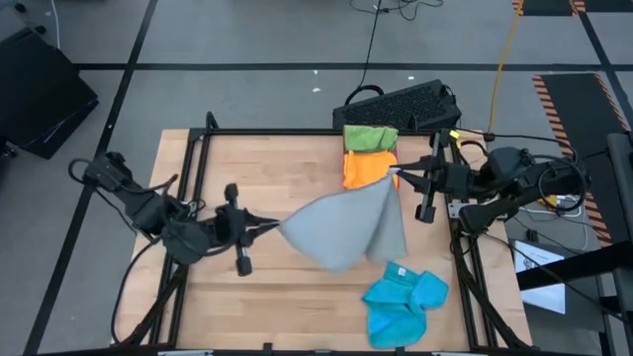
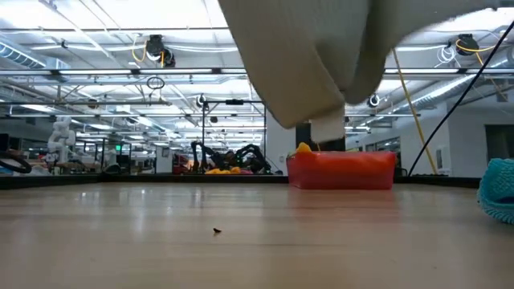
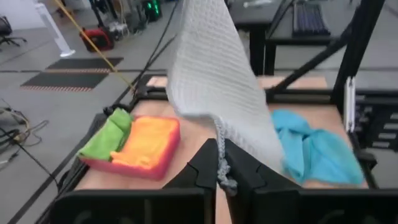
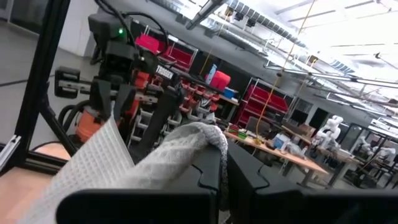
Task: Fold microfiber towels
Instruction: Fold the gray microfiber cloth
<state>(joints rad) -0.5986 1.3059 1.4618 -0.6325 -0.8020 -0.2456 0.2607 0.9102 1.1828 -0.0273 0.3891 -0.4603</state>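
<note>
A grey microfiber towel (image 1: pixel 348 227) hangs in the air between my two grippers, clear of the table in the low view (image 2: pixel 321 72). My left gripper (image 1: pixel 278 226) is shut on its left end and my right gripper (image 1: pixel 398 176) is shut on its far right end. An orange towel (image 1: pixel 366 170) and a bright green towel (image 1: pixel 370 136) lie in the pink-red tray (image 3: pixel 134 168) at the table's far edge. A crumpled bright blue towel lies on the table at the near right. My left gripper pinches a corner of the grey towel (image 3: pixel 219 140) between its two fingers, coming nearly level from the table's left. A hem tip sticks out below the fingers, and the cloth rises away from them, clear of the table. My right gripper pinches a bunched edge of the grey towel (image 4: pixel 208 134) between its two fingers, coming level from the table's right. The cloth falls away from the fingers in slack folds; one layer or several, I cannot tell.
A black case (image 1: pixel 401 104) lies beyond the table's far edge. Black frame rails (image 1: pixel 267 131) run round the wooden tabletop. Bare wood (image 1: pixel 247 178) shows on the left and middle of the table under the hanging towel.
</note>
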